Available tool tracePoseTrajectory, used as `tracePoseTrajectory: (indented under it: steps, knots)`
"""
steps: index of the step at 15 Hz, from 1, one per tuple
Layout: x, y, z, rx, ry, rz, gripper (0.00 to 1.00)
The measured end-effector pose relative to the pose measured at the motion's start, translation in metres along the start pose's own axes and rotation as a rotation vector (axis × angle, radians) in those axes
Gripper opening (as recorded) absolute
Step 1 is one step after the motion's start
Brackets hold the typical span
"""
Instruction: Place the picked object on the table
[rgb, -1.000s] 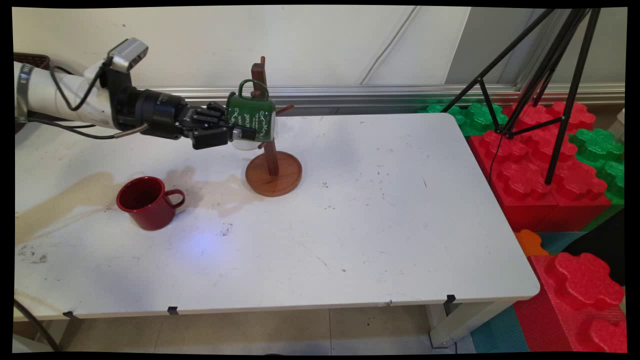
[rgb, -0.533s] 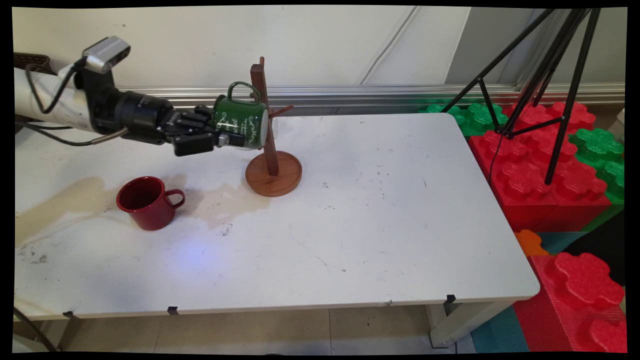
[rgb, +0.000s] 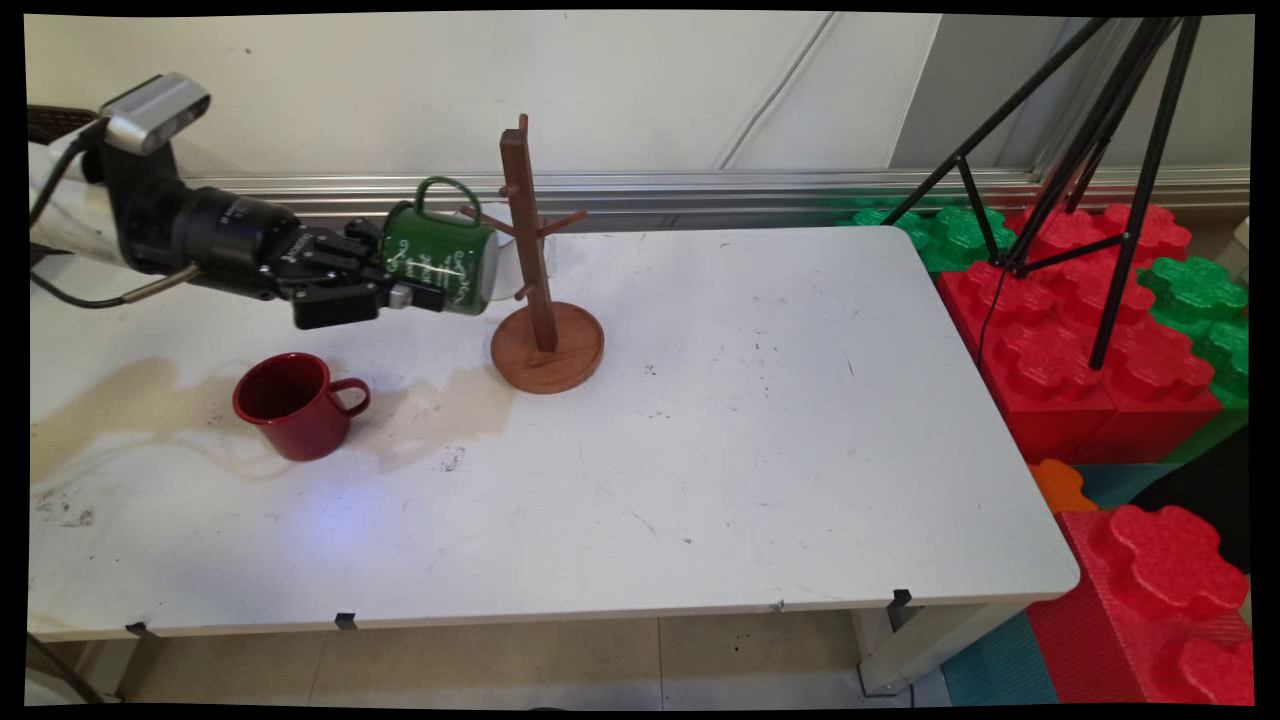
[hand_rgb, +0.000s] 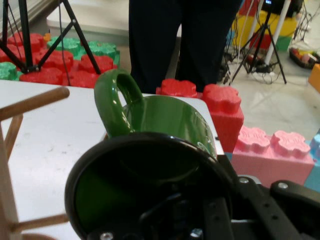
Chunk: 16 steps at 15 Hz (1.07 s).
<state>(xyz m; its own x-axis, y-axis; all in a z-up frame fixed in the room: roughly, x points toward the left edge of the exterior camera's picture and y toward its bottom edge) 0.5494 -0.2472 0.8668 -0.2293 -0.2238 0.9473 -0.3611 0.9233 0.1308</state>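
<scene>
Item: black two-finger gripper (rgb: 425, 296), fingers clamped on green enamel mug with white lettering (rgb: 440, 258), held sideways, handle at 12 o'clock. Wooden peg mug tree (rgb: 532, 262) just beside, at 3 o'clock. Handling: hold mug clear of pegs.

green mug (rgb: 440, 262) pulled left off wooden mug tree (rgb: 535, 250), end effector (rgb: 425, 290) withdrawn

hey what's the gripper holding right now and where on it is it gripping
The gripper holds the green mug on its side, handle up, in the air beside the wooden mug stand. It grips the mug at its rim end, near the wall's lower side.
</scene>
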Motion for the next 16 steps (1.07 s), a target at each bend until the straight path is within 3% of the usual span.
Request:
tracePoseTrajectory:
  steps: [9,16]
  knots:
    - [-0.004,-0.011,-0.05,0.065,-0.128,0.075,0.0]
    - [-0.011,-0.03,-0.084,0.132,-0.274,0.146,0.0]
